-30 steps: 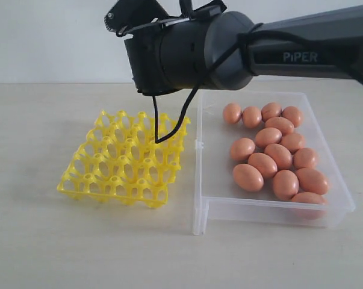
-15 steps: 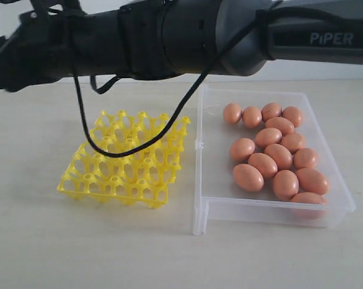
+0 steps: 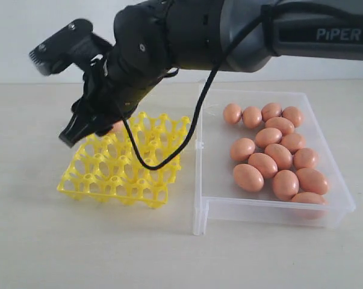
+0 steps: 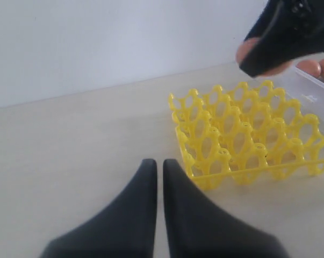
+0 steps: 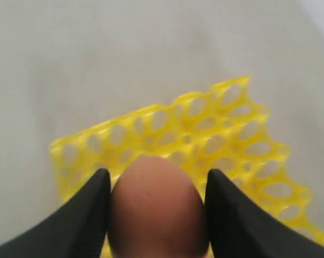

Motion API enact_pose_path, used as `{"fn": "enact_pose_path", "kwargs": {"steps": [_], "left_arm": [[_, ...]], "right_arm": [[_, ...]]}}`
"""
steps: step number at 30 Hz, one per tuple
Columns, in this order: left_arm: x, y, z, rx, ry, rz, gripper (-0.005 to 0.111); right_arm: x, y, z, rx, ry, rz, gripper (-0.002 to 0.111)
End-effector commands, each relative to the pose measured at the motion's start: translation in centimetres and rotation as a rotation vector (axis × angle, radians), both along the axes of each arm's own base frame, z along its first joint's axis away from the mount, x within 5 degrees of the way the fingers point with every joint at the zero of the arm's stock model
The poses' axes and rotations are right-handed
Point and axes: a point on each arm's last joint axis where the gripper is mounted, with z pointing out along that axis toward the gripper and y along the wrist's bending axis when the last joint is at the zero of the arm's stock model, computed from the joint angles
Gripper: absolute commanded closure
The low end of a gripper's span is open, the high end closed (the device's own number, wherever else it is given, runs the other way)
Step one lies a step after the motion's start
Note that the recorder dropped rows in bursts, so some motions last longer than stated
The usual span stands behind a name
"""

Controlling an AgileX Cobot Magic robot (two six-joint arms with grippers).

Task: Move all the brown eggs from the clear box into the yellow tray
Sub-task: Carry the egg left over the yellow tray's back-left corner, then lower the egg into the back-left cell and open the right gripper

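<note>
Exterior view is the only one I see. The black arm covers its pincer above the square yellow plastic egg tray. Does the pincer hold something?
Observer: Yes. In the right wrist view the right pincer grips one smooth orange-brown oval egg by its two sides.
Operator: Is the egg seated in a cup?
Observer: No. The left wrist view shows a gap between it and the yellow tray; every cup seen there is empty.
Operator: And the left pincer?
Observer: The left pincer is shut, holding nothing, beside the tray.
</note>
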Motion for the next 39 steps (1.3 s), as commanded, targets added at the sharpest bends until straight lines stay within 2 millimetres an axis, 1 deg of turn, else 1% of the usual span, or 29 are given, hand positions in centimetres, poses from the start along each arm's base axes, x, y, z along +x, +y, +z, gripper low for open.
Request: {"fn": "enact_pose_path", "kwargs": {"steps": [1, 5, 8, 10, 14, 18, 23, 26, 29, 34, 39], "left_arm": [[0.0, 0.0, -0.1, 0.001, -0.003, -0.005, 0.103], [0.0, 0.0, -0.1, 0.001, -0.003, -0.005, 0.103], [0.0, 0.0, -0.1, 0.001, -0.003, -0.005, 0.103], [0.0, 0.0, -0.1, 0.001, -0.003, -0.005, 0.103], [0.0, 0.0, -0.1, 0.001, -0.003, -0.005, 0.103], [0.0, 0.0, -0.1, 0.001, -0.003, -0.005, 0.103], [0.0, 0.0, -0.1, 0.001, -0.003, -0.005, 0.103], [0.0, 0.0, -0.1, 0.001, -0.003, -0.005, 0.103], [0.0, 0.0, -0.1, 0.001, -0.003, -0.005, 0.103], [0.0, 0.0, -0.1, 0.001, -0.003, -0.005, 0.103], [0.0, 0.0, -0.1, 0.001, -0.003, -0.005, 0.103]], "right_arm": [[2.7, -0.8, 1.3, 0.290, -0.131, -0.139, 0.108], [4.0, -1.8, 1.3, 0.634, -0.226, -0.146, 0.108], [4.4, -2.9, 0.5, 0.809, -0.284, -0.150, 0.108], [4.8, -3.1, -0.4, 0.859, -0.308, -0.148, 0.108], [5.9, -2.9, -3.4, 0.867, -0.325, -0.145, 0.108], [7.3, -2.4, -7.0, 0.916, -0.344, -0.143, 0.108], [9.1, -0.8, -10.2, 0.960, -0.364, -0.127, 0.108], [10.1, 0.1, -11.5, 0.977, -0.323, -0.140, 0.108], [11.2, 0.9, -12.9, 0.943, -0.270, -0.172, 0.108], [12.6, 1.9, -14.0, 0.898, -0.224, -0.208, 0.108], [13.0, 2.2, -15.2, 0.832, -0.184, -0.235, 0.108]]}}
